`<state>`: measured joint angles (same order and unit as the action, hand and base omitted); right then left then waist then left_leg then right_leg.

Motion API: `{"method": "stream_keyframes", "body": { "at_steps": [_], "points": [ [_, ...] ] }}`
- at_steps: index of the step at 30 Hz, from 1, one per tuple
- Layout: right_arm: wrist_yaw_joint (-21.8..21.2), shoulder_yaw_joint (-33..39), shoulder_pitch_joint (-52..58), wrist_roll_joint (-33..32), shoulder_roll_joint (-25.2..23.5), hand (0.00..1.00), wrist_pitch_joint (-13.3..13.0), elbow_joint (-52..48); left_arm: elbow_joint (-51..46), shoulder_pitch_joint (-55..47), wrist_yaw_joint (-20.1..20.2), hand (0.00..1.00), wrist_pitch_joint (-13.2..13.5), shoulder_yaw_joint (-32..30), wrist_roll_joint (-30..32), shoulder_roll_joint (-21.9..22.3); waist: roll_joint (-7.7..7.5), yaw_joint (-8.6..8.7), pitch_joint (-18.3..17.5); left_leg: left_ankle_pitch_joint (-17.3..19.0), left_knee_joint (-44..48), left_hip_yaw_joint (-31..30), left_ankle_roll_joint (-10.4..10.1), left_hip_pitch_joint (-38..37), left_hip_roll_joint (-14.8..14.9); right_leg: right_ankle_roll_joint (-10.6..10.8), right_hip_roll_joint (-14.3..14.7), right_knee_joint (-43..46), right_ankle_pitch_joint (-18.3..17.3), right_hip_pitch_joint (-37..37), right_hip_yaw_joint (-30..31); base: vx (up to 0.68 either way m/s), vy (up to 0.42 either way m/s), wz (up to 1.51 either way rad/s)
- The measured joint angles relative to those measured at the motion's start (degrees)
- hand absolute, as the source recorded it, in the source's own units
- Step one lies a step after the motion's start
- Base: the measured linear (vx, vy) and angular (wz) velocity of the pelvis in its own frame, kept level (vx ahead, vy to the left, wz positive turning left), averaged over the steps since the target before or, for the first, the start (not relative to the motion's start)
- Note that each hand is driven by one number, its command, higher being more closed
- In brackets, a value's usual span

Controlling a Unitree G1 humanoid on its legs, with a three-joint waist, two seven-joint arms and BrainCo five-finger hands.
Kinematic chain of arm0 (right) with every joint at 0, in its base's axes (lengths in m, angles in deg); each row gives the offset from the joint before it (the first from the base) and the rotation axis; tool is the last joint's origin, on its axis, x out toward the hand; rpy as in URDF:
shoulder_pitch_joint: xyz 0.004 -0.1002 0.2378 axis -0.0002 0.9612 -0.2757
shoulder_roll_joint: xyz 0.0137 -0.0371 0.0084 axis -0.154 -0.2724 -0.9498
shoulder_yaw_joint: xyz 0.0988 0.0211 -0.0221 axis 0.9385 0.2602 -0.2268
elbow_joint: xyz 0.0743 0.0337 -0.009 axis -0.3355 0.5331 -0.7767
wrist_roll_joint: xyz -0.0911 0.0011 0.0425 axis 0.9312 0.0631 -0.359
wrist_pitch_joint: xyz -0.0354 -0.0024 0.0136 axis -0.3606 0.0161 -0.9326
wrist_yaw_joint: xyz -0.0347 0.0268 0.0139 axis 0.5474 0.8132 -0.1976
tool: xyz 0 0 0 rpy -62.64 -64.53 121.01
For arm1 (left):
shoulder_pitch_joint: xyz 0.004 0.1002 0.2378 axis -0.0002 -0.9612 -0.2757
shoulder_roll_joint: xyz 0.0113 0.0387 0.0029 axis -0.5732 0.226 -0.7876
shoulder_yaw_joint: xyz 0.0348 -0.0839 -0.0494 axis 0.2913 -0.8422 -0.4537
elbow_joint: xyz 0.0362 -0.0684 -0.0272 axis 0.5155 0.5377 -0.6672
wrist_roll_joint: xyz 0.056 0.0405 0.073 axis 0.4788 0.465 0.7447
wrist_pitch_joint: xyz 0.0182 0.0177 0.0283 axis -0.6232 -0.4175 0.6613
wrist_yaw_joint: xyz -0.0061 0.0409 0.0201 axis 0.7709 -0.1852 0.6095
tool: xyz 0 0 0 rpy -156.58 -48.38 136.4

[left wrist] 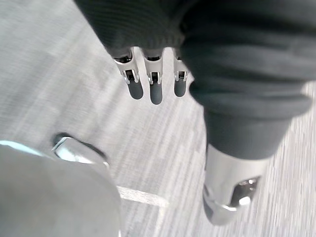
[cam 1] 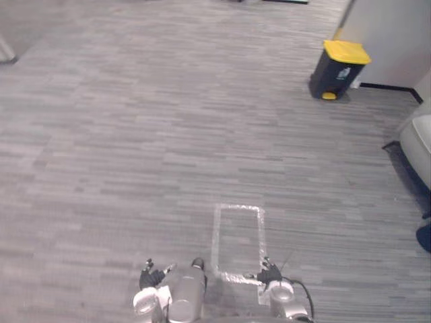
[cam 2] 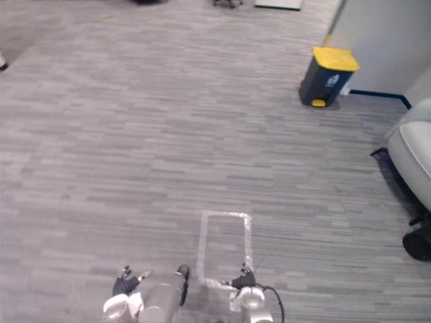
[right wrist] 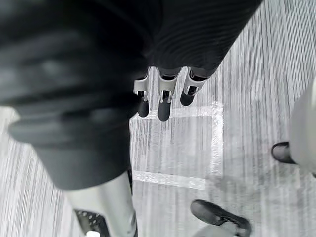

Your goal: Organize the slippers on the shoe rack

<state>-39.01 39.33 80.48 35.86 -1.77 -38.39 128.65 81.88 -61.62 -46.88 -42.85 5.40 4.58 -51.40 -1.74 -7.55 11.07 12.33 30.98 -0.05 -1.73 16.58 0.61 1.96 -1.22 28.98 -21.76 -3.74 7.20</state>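
The left hand [cam 1: 151,276] and the right hand [cam 1: 269,272] hang low over the grey striped carpet floor [cam 1: 135,134]. Both have straight fingers and hold nothing. The right hand is just beside the white tape rectangle [cam 1: 215,235] on the floor. I cannot tell where the slippers or the shoe rack are. So I cannot tell which hand is nearer, and I think the robot must turn or walk first.

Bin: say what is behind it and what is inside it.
Behind the bin stands a pale wall with dark skirting at its foot. The bin's yellow lid is shut, so whatever is inside is hidden.
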Motion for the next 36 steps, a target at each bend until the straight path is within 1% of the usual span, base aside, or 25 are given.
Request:
{"method": "stream_keyframes", "body": {
  "at_steps": [1, 2, 3, 5, 6, 8, 9, 11, 12, 13, 14, 15, 17, 20, 21, 22, 24, 27, 29, 30, 31, 32, 33, 34, 36],
  "points": [
    [0.0, 0.0, 0.0, 0.0, 0.0, 0.0, 0.0, -0.1, 0.3, 0.0, 0.0, 0.0, -0.1, 0.0, 0.0, 0.0, 0.07, 0.03, 0.0, 0.5, 0.3, 1.1, 1.0, -1.0, 0.3, 1.2, -0.7, 3.1, 1.0, 1.2, -1.3, 0.39, 0.337, -1.32],
    [-0.1, 0.1, 0.2, 0.0, 0.0, 0.0, 0.1, 0.1, 1.2, 0.1, 0.0, 0.0, -0.1, 0.2, 0.1, -0.5, -0.05, 0.27, 0.1, 2.0, 0.1, 3.6, 2.3, -4.0, 0.7, 2.3, -2.9, 9.0, 2.5, 3.5, -5.4, 0.27, 0.263, -0.86],
    [-0.1, 0.3, 0.3, 0.0, 0.0, 0.0, 0.1, 0.1, 1.4, 0.1, 0.0, 0.0, -0.2, 0.4, 0.1, -0.6, -0.13, 0.4, 0.0, 2.5, -0.2, 4.6, 2.5, -5.2, 1.0, 2.3, -3.9, 11.1, 2.5, 4.1, -7.5, 0.31, 0.271, -0.9],
    [-0.4, 0.2, 1.5, 0.1, 0.0, 0.0, 0.2, 0.5, 2.5, 0.2, 0.0, 0.0, -0.4, 0.3, 0.1, -1.1, -0.12, 0.87, -0.3, 4.6, -2.5, 8.9, 3.2, -10.4, 2.5, 1.2, -7.9, 14.4, 1.7, 7.2, -17.2, 0.27, 0.191, -0.81],
    [-0.4, 0.2, 1.5, 0.1, 0.1, 0.0, 0.2, 0.7, 3.2, 0.2, 0.0, 0.0, -0.4, 0.3, 0.0, -1.2, -0.1, 0.88, -0.4, 4.6, -3.3, 9.9, 3.3, -11.5, 3.0, 1.0, -8.0, 13.6, 1.4, 7.8, -18.7, 0.26, 0.144, -0.9],
    [-0.4, 0.4, 1.2, 0.7, 0.3, 0.0, 0.0, 2.3, 4.9, 0.4, 0.1, 0.0, -0.4, 0.5, 0.1, -1.5, 0.16, 1.27, -0.5, 4.4, -8.1, 14.0, 3.1, -16.1, 4.9, 0.9, -7.4, 6.1, 1.7, 10.7, -25.2, 0.25, 0.098, -0.97],
    [-0.5, 0.4, 0.8, 0.9, 0.6, 0.0, 0.0, 2.8, 5.6, 0.7, 0.1, 0.0, -0.4, 0.6, 0.1, -1.7, 0.2, 1.32, -0.5, 4.3, -9.1, 14.8, 2.9, -16.9, 5.2, 0.8, -7.1, 3.8, 2.2, 11.4, -26.4, 0.19, 0.052, -0.93],
    [-0.6, 0.4, -0.4, 2.3, 0.6, 0.0, 0.0, 3.8, 8.1, 2.0, 0.3, 0.0, -0.5, 1.8, 0.2, -2.7, 0.44, 1.64, -0.4, 3.8, -11.8, 17.0, 2.1, -19.0, 5.8, -0.1, -5.2, -5.5, 7.2, 13.9, -28.5, 0.17, 0.009, -0.59],
    [-0.6, 0.4, -0.6, 2.3, 0.6, 0.0, 0.0, 3.9, 8.6, 2.1, 0.8, 0.0, -0.6, 2.9, 0.3, -3.3, 0.28, 2.42, -0.4, 3.6, -12.3, 16.9, 1.7, -19.6, 5.4, -0.8, -4.3, -11.0, 11.9, 13.8, -28.4, 0.25, -0.059, -0.08],
    [-0.6, 0.6, -0.6, 2.3, 0.6, 0.0, 0.0, 3.9, 8.7, 2.1, 1.2, 0.0, -0.6, 2.9, 0.7, -3.5, -0.01, 2.86, -0.5, 3.6, -12.7, 16.4, 1.6, -20.3, 4.5, -1.5, -4.3, -14.0, 15.2, 13.5, -27.7, 0.24, -0.097, 0.19],
    [-0.6, 0.8, -0.5, 2.2, 0.6, 0.0, 0.0, 3.9, 8.9, 2.1, 1.2, 0.0, -0.7, 2.9, 1.1, -3.6, -0.36, 3.09, -0.6, 3.7, -13.0, 15.6, 1.3, -21.1, 3.6, -2.5, -4.4, -15.0, 18.4, 13.1, -26.7, 0.31, -0.193, 0.51],
    [-0.6, 1.4, -0.8, 2.2, 1.1, 0.0, -0.1, 3.7, 9.2, 2.2, 1.2, 0.0, -1.1, 2.9, 1.4, -3.1, 0.5, 4.2, -0.5, 4.5, -13.1, 13.7, 0.0, -22.2, 4.3, -4.3, -4.1, -13.9, 19.9, 12.4, -27.4, 0.25, -0.186, 0.53],
    [-0.6, 3.0, -0.7, 2.2, 1.2, 0.0, -0.3, 3.6, 7.9, 1.3, 1.2, 0.0, -1.1, 2.5, 1.5, -2.1, 2.39, 3.96, -0.7, 5.7, -11.0, 13.2, -2.1, -22.4, 6.5, -4.2, -2.5, -13.8, 16.6, 11.2, -28.6, 0.21, -0.158, 0.33],
    [-0.6, 2.8, -0.3, 2.1, 0.6, 0.0, -0.3, 3.1, 5.9, 1.2, 1.3, 0.0, -1.2, 1.3, 2.6, -1.6, 3.39, 3.82, -0.4, 5.0, 7.6, 10.4, -1.1, -15.2, 11.0, -5.1, 0.9, -15.3, 15.0, 8.4, -28.3, 0.26, -0.187, -0.27],
    [-0.3, 2.5, 0.1, 2.0, 0.5, 0.0, -0.3, 2.5, 5.1, 0.7, 1.3, 0.0, -1.2, 0.5, 3.0, -0.9, 3.9, 3.64, -0.1, 4.0, 19.9, 8.4, 0.1, -10.6, 14.1, -7.3, 4.2, -15.5, 13.2, 5.8, -25.5, 0.31, -0.111, -0.94],
    [-0.3, 2.5, 0.0, 1.7, 0.4, 0.0, -0.2, 2.5, 4.6, 0.7, 1.4, 0.0, -1.2, 0.5, 3.1, -1.0, 3.98, 3.45, -0.2, 5.1, 22.5, 7.3, -0.6, -9.4, 14.1, -7.8, 4.8, -15.0, 12.4, 5.2, -24.0, 0.37, -0.094, -1.18],
    [0.0, 2.7, -0.1, 1.6, 0.1, 0.0, -0.2, 2.6, 3.3, 0.7, 1.3, 0.0, -1.2, 0.6, 3.4, -0.8, 2.58, 2.98, -0.1, 7.2, 20.7, 7.2, -1.1, -6.9, 12.7, -8.3, 5.3, -15.2, 12.3, 4.0, -19.1, 0.28, -0.04, -1.13],
    [0.1, 2.8, 0.0, 1.6, 0.1, 0.0, 0.1, 2.6, 3.2, 0.8, 1.1, 0.0, -1.1, 0.5, 3.4, -0.5, 2.14, 2.3, 0.2, 7.9, 9.7, 4.7, -1.7, -6.4, 9.7, -7.4, 5.1, -15.4, 12.7, 3.3, -14.0, 0.24, 0.071, -1.21],
    [0.0, 2.8, -0.2, 1.6, -0.1, 0.0, 0.4, 2.7, 3.3, 1.5, 1.1, 0.0, -1.1, 0.4, 3.3, -0.1, 2.18, 1.22, 0.4, 7.4, -0.9, -8.5, -2.1, -5.9, 3.0, -6.4, 4.5, -15.1, 12.2, 2.5, -7.0, 0.26, 0.217, -1.33],
    [0.1, 2.8, -0.2, 1.6, -0.1, 0.0, 0.4, 2.7, 3.3, 1.5, 1.1, 0.0, -1.1, 0.4, 3.4, -0.1, 2.2, 1.13, 0.4, 7.2, -1.7, -9.8, -2.4, -5.8, 2.4, -6.1, 4.4, -15.1, 12.2, 2.5, -6.3, 0.25, 0.251, -1.26],
    [0.1, 2.8, -0.5, 1.6, 0.1, 0.0, 0.4, 2.7, 3.5, 1.4, 1.1, 0.0, -1.0, 0.4, 3.3, 0.4, 2.95, 1.16, 0.2, 2.8, -7.2, -14.9, -2.6, -6.3, 0.8, -4.3, 4.5, -14.1, 11.3, 2.7, -3.4, 0.26, 0.322, -1.15],
    [0.1, 2.8, -0.4, 1.6, 0.1, 0.0, 0.6, 3.2, 4.3, 1.6, 1.2, 0.0, -1.0, 0.3, 3.0, 0.7, 3.35, 1.07, 0.0, -1.8, -7.4, -12.9, -3.1, -7.6, 1.0, -2.7, 4.4, -13.6, 10.3, 2.3, -1.3, 0.24, 0.337, -1.11],
    [-0.2, 2.4, -0.4, 1.7, 0.1, 0.0, 0.7, 3.4, 4.6, 1.6, 1.2, 0.0, -1.0, 0.3, 3.0, 0.4, 3.11, 1.04, -0.3, -1.7, -7.5, -11.8, -2.8, -7.9, 1.0, -2.6, 3.9, -13.5, 10.4, 2.3, -1.0, 0.24, 0.366, -1.02],
    [-0.3, 2.7, -0.4, 1.7, 0.0, 0.0, 0.8, 3.3, 4.6, 1.4, 1.1, 0.0, -1.0, 0.3, 2.9, 0.2, 2.2, 0.83, -1.0, -0.9, -8.0, -8.4, -1.4, -9.1, 0.6, -2.1, 2.4, -13.3, 10.3, 1.9, -0.5, 0.19, 0.297, -0.98],
    [-0.2, 2.8, 0.0, 1.8, 0.0, 0.0, 0.8, 3.3, 4.8, 1.4, 1.1, 0.0, -1.0, 0.3, 2.9, -0.2, 1.79, 0.68, -1.2, -0.1, -8.7, -5.0, -0.2, -10.8, -0.1, -0.7, 0.8, -13.4, 10.1, 1.7, 0.0, 0.15, 0.265, -0.92]
  ]
}}
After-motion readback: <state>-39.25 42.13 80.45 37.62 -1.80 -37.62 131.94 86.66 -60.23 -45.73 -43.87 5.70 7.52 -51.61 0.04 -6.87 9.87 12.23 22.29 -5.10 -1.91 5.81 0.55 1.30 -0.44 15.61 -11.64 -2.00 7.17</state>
